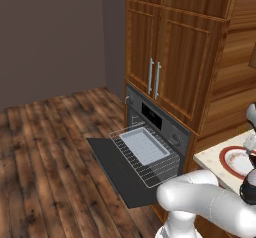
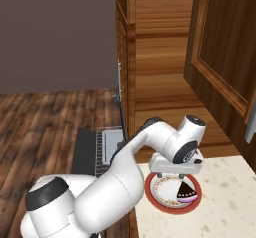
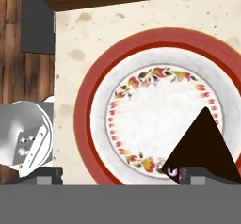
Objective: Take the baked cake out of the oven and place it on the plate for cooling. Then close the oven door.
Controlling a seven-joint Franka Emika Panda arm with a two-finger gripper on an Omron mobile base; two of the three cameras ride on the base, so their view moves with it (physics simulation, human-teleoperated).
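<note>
Cake [image 2: 186, 190] – resting on plate [image 2: 155, 194] | gripper [image 2: 177, 171] – jaws apart, empty | risk: lifting off may clip cake | oven door [image 1: 117, 169] open

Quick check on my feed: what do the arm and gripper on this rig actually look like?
The arm is glossy white with thick, rounded links and dark grey joint caps. Its wrist carries a black ring, above a pale grey hand block. The gripper has two small dark, squarish finger tips. No cables show, but the black ring has a small pale emblem.
</note>
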